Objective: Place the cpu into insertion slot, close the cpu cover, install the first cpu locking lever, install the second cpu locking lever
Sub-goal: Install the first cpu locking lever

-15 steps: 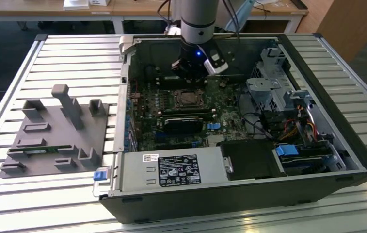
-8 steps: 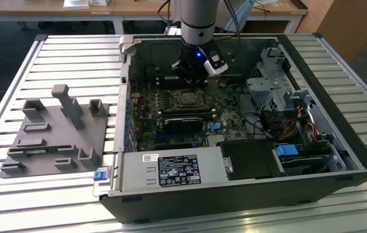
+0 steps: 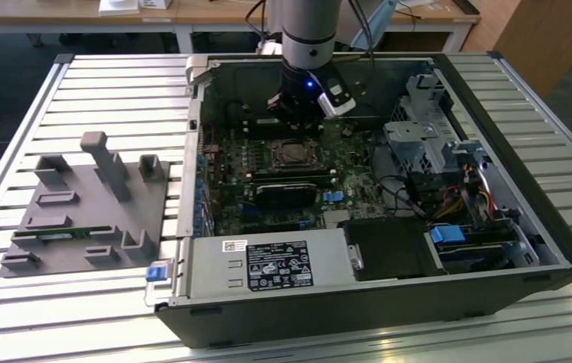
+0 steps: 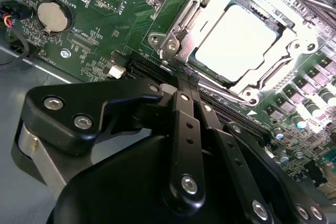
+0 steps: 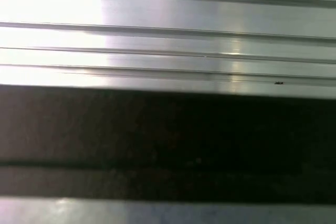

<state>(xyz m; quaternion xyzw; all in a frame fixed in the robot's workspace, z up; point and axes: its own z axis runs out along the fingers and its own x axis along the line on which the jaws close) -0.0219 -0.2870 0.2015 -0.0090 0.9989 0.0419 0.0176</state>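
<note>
One arm over open PC case [image 3: 366, 249] on bench [image 3: 94, 91]. Claw [image 4: 185, 83] clenched, empty, tips at socket edge. cpu [image 4: 236, 43] seated, cpu cover [image 4: 197, 9] down around it. Risk: tips slip, scrape board.

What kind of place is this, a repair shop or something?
Probably a lab or workshop for robot computer assembly: an opened computer case lies on a slatted metal table, a grey parts fixture beside it, desks behind.

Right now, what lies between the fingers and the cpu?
In the second wrist view, the cover's frame edge and a dark slot; the cpu sits beyond.
</note>
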